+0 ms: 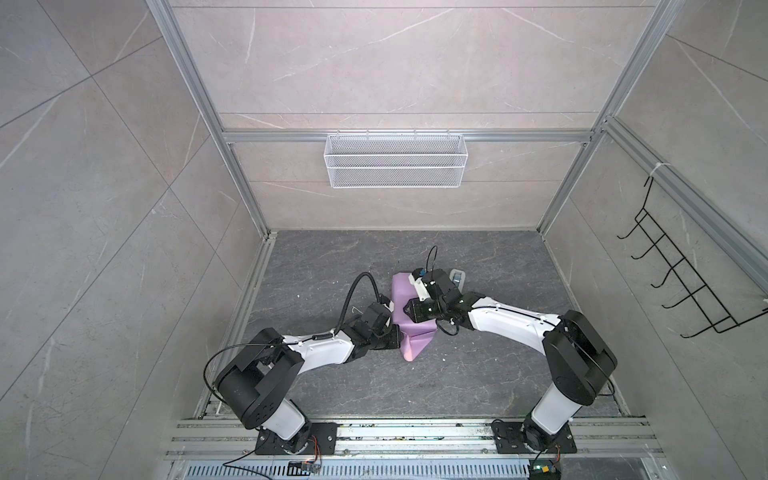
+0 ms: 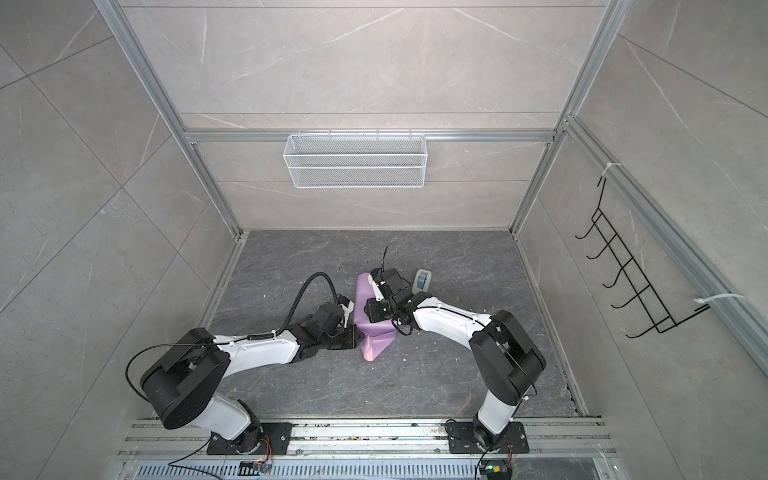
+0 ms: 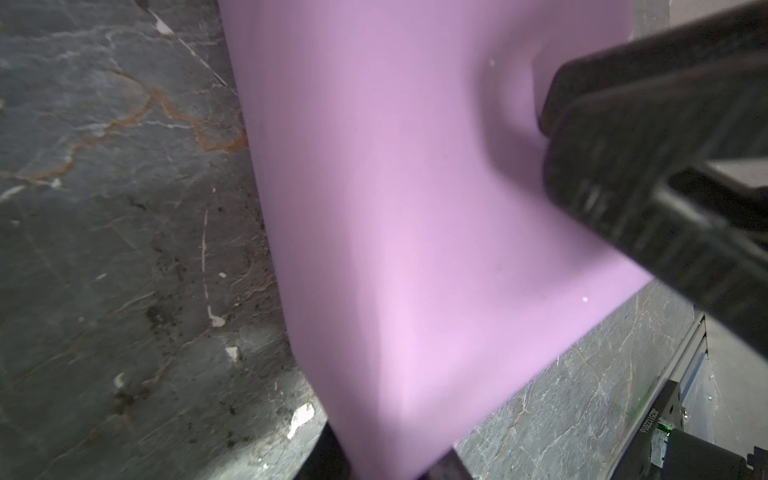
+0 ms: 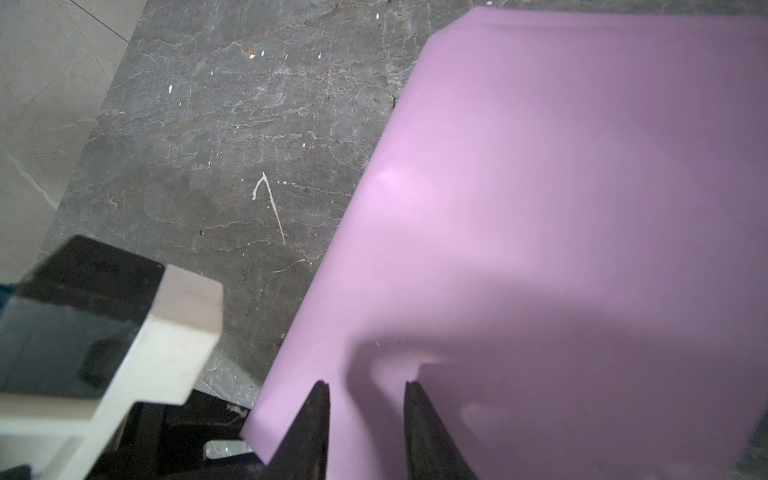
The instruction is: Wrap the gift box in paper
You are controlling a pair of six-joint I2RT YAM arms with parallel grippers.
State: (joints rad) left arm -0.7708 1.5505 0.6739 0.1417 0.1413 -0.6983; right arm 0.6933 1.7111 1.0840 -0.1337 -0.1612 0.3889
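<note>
While the right claw [image 4: 368,419] leans on top with jaws a little apart, gripping nothing I can see, the paper [image 1: 401,295] lies draped lilac-side out over a blocky shape mid-worktop [image 1: 332,257], presumably the box, fully hidden. Over at the near-left side the left claw [image 3: 388,463] has the sheet running between its fingers, though clamped or not, I can't tell. Thin, light, slick stuff that dents and creases readily, I'd say: pinch a free edge, with weight on top so nothing skids.
</note>
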